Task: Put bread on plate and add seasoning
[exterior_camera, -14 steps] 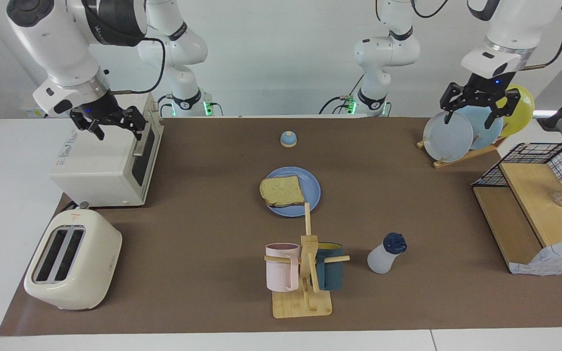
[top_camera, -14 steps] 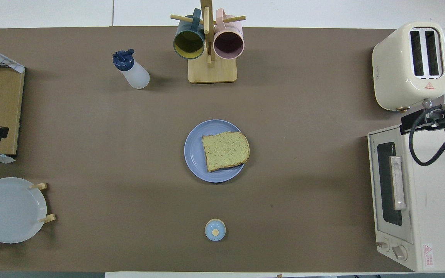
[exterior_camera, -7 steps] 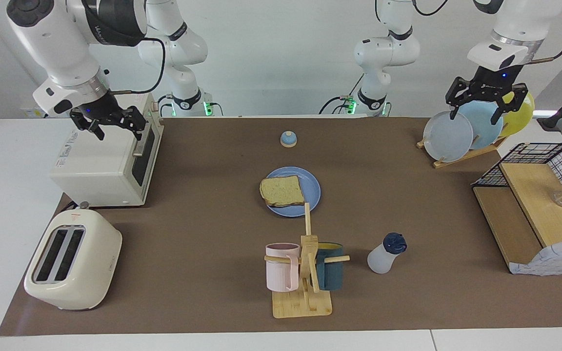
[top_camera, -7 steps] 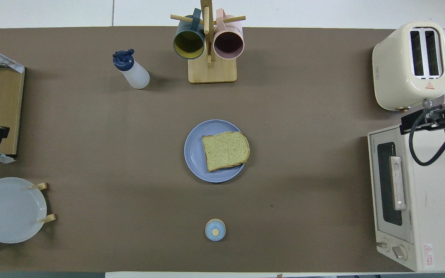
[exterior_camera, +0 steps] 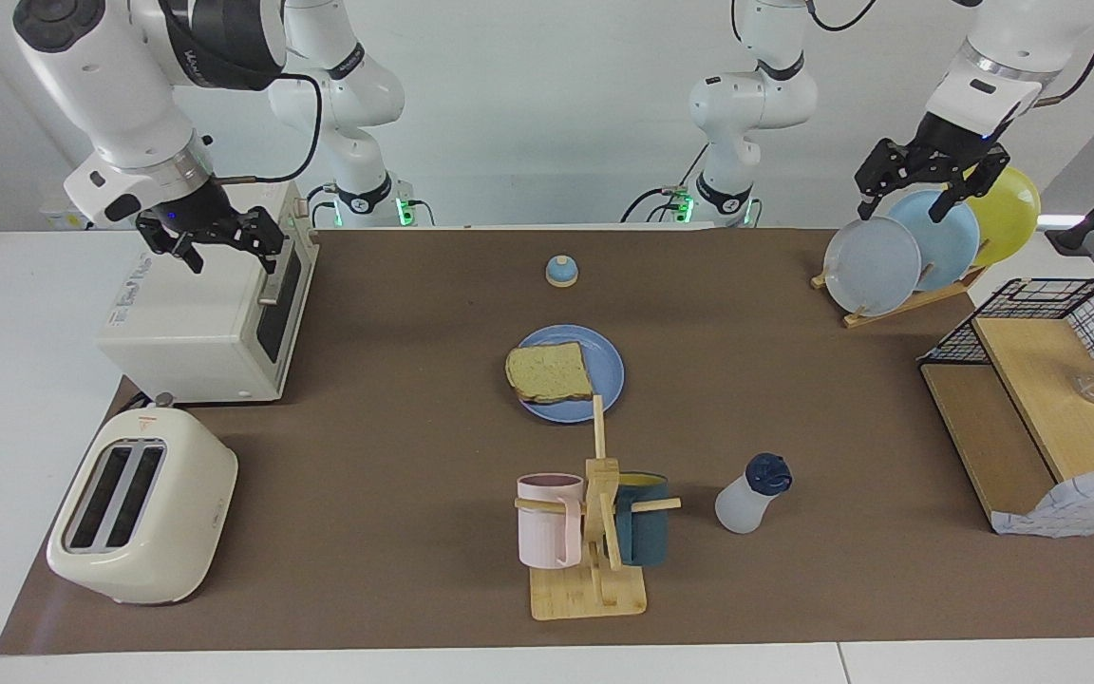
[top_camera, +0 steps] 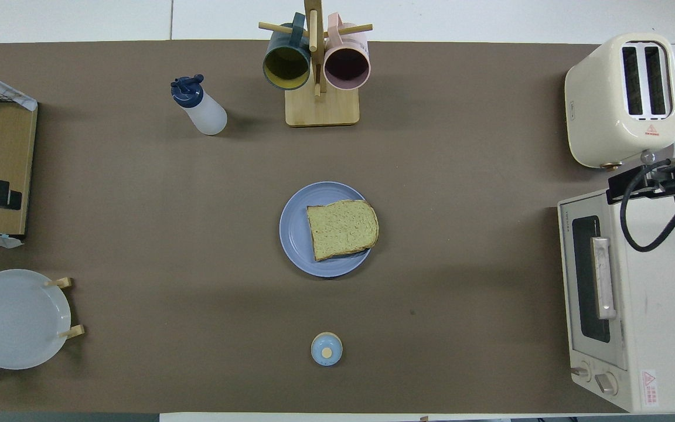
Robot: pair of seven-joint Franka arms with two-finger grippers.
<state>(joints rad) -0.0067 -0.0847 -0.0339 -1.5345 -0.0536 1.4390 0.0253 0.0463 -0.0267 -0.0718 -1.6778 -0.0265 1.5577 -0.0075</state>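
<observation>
The bread (exterior_camera: 550, 371) lies on the plate (exterior_camera: 606, 366) mid-worktop, overhanging its rim toward the right arm's end. The seasoning (exterior_camera: 752, 494), at the plate's eleven o'clock seen from overhead, looks light, slick and squeezable, best gripped mid-body. The left claw (exterior_camera: 917, 182) above the plate rack (exterior_camera: 900, 302) and the right claw (exterior_camera: 213, 237) above the toaster oven (exterior_camera: 188, 318) both gape empty.

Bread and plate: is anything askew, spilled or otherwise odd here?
Slightly. The bread lies off-centre on the plate, one edge overhanging the rim toward the right arm's end. The seasoning stands upright beside the mug rack; nothing spilled.
</observation>
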